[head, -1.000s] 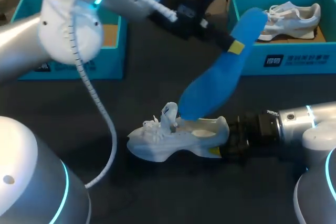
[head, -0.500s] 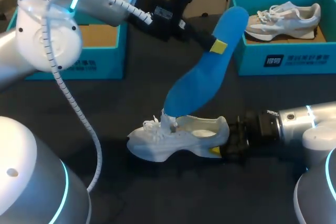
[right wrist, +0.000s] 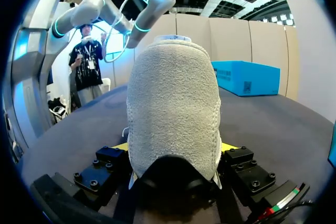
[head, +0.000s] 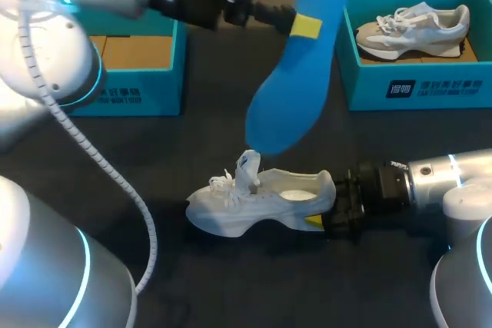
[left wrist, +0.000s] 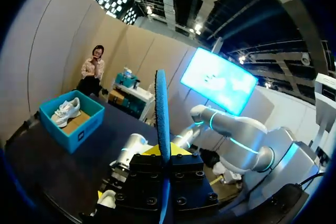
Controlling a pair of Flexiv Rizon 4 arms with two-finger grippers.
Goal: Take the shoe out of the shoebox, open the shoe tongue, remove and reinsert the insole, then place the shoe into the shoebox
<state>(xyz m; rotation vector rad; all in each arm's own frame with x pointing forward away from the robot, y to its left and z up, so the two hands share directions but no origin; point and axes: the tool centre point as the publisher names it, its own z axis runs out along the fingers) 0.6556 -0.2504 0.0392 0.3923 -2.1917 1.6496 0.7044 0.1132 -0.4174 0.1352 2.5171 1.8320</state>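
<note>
My left gripper (head: 305, 26) is shut on a blue insole (head: 292, 90) near its heel end and holds it steeply tilted in the air. The insole's lower tip hangs just above the raised tongue of the white shoe (head: 246, 205). In the left wrist view the insole (left wrist: 161, 108) shows edge-on between the fingers of the left gripper (left wrist: 164, 153). The shoe stands upright on the dark table, toe to the left. My right gripper (head: 317, 222) is shut on its heel. The right wrist view shows that heel (right wrist: 173, 103) filling the space between the right gripper's (right wrist: 173, 156) two fingers.
A teal shoebox (head: 415, 86) at the back right holds a second white shoe (head: 415, 24). An open teal shoebox (head: 138, 82) stands at the back left, under my left arm. Dark bare table lies in front of the shoe.
My left arm has swung to the left and up, lifting the insole's lower tip farther above the shoe and standing the insole more upright. The shoe and my right arm have stayed put.
</note>
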